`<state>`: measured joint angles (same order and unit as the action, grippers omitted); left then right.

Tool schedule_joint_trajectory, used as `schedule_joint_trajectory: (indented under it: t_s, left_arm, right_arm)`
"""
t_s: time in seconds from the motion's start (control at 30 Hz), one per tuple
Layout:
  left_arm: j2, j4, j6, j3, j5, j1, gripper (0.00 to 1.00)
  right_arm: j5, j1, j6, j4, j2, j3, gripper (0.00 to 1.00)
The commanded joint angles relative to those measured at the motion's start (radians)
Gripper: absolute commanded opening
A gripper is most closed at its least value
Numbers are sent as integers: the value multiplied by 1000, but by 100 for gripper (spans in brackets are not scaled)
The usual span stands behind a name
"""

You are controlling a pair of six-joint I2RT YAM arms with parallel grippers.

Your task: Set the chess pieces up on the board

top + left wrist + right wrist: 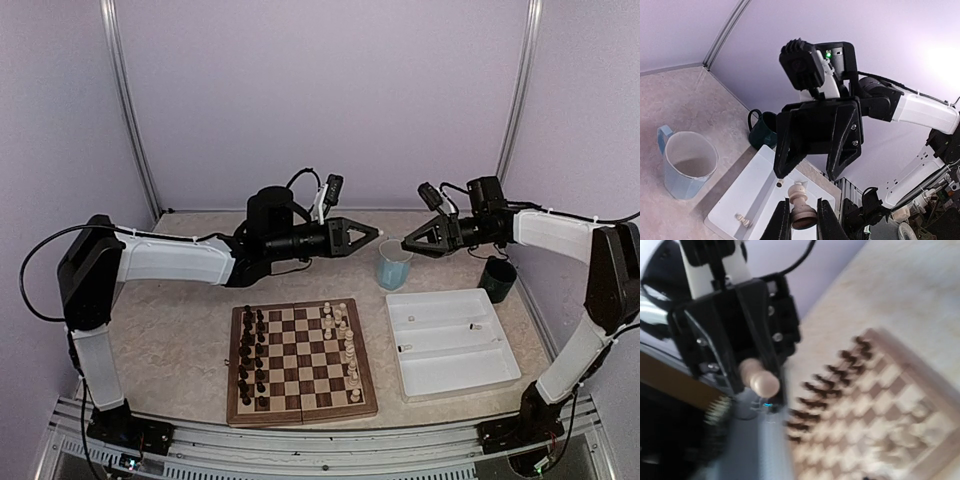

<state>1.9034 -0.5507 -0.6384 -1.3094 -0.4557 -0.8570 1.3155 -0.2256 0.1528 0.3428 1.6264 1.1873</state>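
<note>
My left gripper point(375, 236) is shut on a cream-white chess piece point(801, 207), held in the air between its fingers point(782, 222) with its head pointing away. The piece also shows in the right wrist view point(759, 378). My right gripper point(408, 243) faces it tip to tip, open and empty, with its jaws spread just beyond the piece's head point(807, 176). Its own fingers do not show in the blurred right wrist view. The board point(300, 416) lies below with cream pieces point(345, 340) along its right side. It also shows in the right wrist view point(875, 400).
Dark pieces point(250, 355) fill the board's left side. A white tray point(455, 370) right of the board holds a few loose cream pieces point(742, 218). A blue cup point(394, 265) stands under the grippers. A dark green mug point(497, 280) stands at the far right.
</note>
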Motion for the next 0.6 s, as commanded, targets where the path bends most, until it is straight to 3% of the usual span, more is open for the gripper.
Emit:
schedule_joint_trajectory:
  t_s: [0.0, 0.57]
  left_arm:
    - [3, -22, 42, -53, 23, -16, 13]
    - [47, -1, 39, -102, -22, -40, 13]
  right_arm:
    - [178, -22, 247, -238, 4, -23, 52]
    - [167, -78, 269, -263, 75, 45, 40]
